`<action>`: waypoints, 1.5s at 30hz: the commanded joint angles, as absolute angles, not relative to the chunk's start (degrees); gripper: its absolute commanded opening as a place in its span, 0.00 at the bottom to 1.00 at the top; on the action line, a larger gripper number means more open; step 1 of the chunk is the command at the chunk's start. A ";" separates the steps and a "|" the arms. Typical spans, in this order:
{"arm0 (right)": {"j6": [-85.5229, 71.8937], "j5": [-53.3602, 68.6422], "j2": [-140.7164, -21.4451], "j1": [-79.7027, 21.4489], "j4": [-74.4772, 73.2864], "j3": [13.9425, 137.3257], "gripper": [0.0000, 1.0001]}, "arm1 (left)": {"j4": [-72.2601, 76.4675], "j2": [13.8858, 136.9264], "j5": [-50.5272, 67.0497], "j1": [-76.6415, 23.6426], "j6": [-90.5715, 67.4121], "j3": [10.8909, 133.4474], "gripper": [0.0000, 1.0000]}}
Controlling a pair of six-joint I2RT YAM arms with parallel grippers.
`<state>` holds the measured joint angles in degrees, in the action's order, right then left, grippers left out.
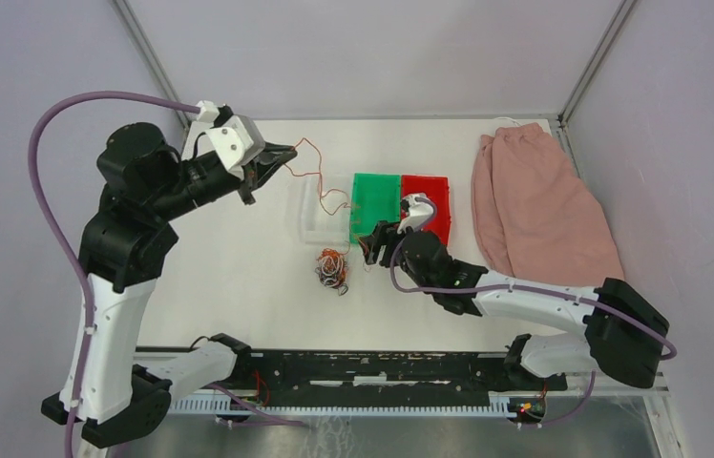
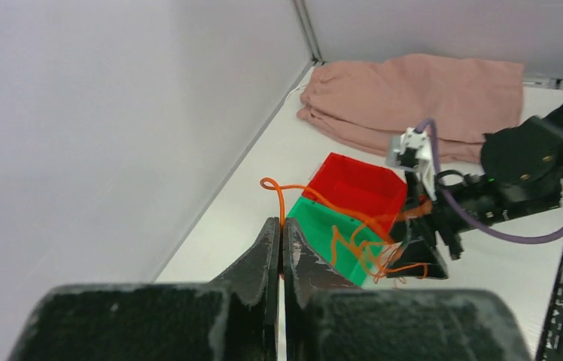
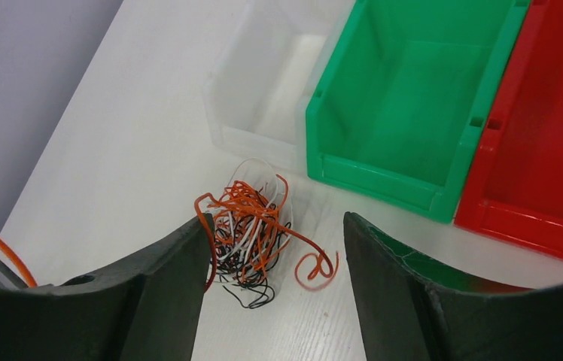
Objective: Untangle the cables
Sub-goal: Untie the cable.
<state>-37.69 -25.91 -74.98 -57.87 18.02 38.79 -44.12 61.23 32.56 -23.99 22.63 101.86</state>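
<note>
Pinching one orange-red cable [image 1: 320, 176] between fingers pressed tight together, the left gripper [image 1: 286, 153] hangs above the table [image 1: 229, 258], well to the left of the green bin [image 1: 377, 197] and a little farther back. From those fingertips the cable loops up, then runs in loose kinks rightward across the green bin's near left corner; in the left wrist view its far end reaches the right gripper [image 2: 414, 256], though whether it is caught there cannot be told.

Touching the green bin's left wall stands a clear bin [image 1: 320, 215]. Just in front of that clear bin, off the green bin's near left corner, the clump of cables [image 1: 331, 269] lies on the table: orange-red, black and white strands curled together, one orange-red curl straying toward the green bin.

Right of the clump, the right gripper [image 1: 377, 248] hovers at the green bin's front wall, its fingers spread wide with a strand of orange-red cable hanging loosely between them; its wrist camera frames the clump in that gap.

Against the green bin's right wall sits a red bin [image 1: 427, 186]. Farther right, apart from both, lies a folded pink cloth [image 1: 539, 200].
</note>
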 commanded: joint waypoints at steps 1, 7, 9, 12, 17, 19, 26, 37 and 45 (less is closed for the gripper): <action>-38.15 -25.79 -70.29 -56.28 18.55 37.82 0.71 | -37.11 62.58 26.03 -24.09 27.56 97.47 0.03; -38.08 -24.73 -65.72 -54.47 17.23 37.33 0.85 | -32.57 65.22 23.03 -24.08 29.05 94.76 0.03; -38.57 -23.46 -64.96 -53.63 16.70 38.23 0.90 | -31.43 66.57 22.19 -24.15 29.27 95.32 0.03; -40.16 -21.79 -64.28 -52.64 15.72 39.93 0.95 | -30.35 68.66 20.70 -24.13 29.94 97.21 0.03; -39.90 -20.62 -63.13 -52.31 15.84 41.59 0.96 | -29.55 70.30 19.68 -24.09 30.91 97.86 0.03; -39.37 -20.78 -62.84 -52.29 14.98 42.06 0.96 | -29.00 70.44 19.49 -24.09 31.21 97.39 0.03; -39.73 -21.15 -61.95 -52.21 12.92 41.79 0.96 | -27.00 70.80 16.51 -24.09 36.51 96.32 0.03; -39.84 -21.65 -61.61 -52.22 10.88 41.84 0.96 | -23.90 75.63 12.99 -24.09 41.43 104.42 0.03; -39.95 -22.30 -61.52 -52.28 9.46 41.63 0.96 | -20.60 78.83 10.92 -24.05 44.05 108.90 0.03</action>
